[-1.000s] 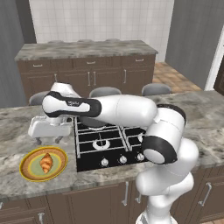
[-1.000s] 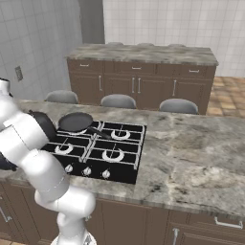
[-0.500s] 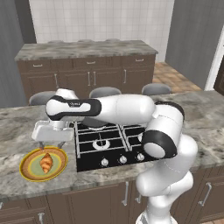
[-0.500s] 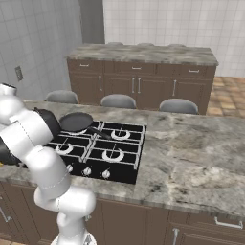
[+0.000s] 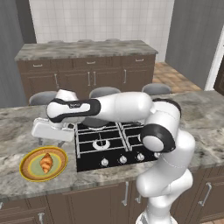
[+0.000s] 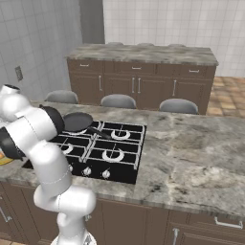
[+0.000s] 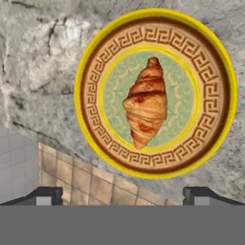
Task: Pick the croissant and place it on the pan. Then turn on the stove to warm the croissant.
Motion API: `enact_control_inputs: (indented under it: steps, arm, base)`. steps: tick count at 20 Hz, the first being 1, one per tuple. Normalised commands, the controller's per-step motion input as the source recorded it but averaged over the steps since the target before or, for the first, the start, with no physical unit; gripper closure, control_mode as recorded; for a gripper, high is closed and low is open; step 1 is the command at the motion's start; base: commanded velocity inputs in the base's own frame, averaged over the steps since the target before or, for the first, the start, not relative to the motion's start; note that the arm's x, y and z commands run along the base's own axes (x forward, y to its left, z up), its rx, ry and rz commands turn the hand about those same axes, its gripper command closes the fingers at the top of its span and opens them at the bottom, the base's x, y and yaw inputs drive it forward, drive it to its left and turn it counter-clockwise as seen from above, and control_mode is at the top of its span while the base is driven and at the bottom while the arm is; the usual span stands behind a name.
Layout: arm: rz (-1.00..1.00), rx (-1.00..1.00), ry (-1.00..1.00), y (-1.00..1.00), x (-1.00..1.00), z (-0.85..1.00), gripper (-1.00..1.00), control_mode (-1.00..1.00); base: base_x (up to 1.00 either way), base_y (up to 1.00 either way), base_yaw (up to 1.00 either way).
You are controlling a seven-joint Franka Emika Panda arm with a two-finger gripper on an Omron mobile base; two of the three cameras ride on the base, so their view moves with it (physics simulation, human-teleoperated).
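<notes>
- Hand view looks straight down on the plate [image 7: 91, 62], a round dish with a yellow rim, a brown key-pattern band and a green centre, resting on the grey marbled counter [image 7: 33, 72].
- On the green centre lies the croissant [image 7: 146, 103], golden-orange and ridged, with one pointed tip toward the top of that view and the other toward the bottom; it is alone on the plate.
- Left base view puts the same plate [image 5: 27, 171] near the counter's front edge, left of the stove [image 5: 114, 146], with the croissant [image 5: 46, 162] in the middle of it.
- Right base view shows the pan [image 6: 76, 122] sitting on the stove's [image 6: 103, 153] far left burner, handle running toward the cooktop's middle; nothing is visible inside it.
- Silver knobs [image 5: 121, 159] line the stove's front edge.
- From its base, the arm reaches leftward across the cooktop, forearm roughly level, and the hand hangs above the plate, left of the stove.
- At the bottom of the hand view, the gripper [image 7: 123, 195] has its two dark fingertips [image 7: 45, 195] set wide apart, holding nothing, with the croissant between and above them, well clear of both.
</notes>
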Motion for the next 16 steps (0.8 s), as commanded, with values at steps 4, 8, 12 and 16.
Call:
enact_control_inputs:
  steps: [4, 8, 12, 16]
  arm:
    - [-0.02, -0.02, 0.00, 0.00, 0.00, -0.06, -1.00, -1.00]
    - [-0.09, -0.21, 0.00, 0.00, 0.00, -0.54, -1.00, -1.00]
    - [-0.08, -0.25, -0.01, 0.00, 0.00, -0.53, -1.00, -1.00]
    - [-0.03, -0.07, -0.01, 0.00, 0.00, -0.11, -1.00, -1.00]
  base:
    - [0.00, 0.00, 0.00]
    - [0.00, 0.00, 0.00]
    - [0.00, 0.00, 0.00]
    - [0.00, 0.00, 0.00]
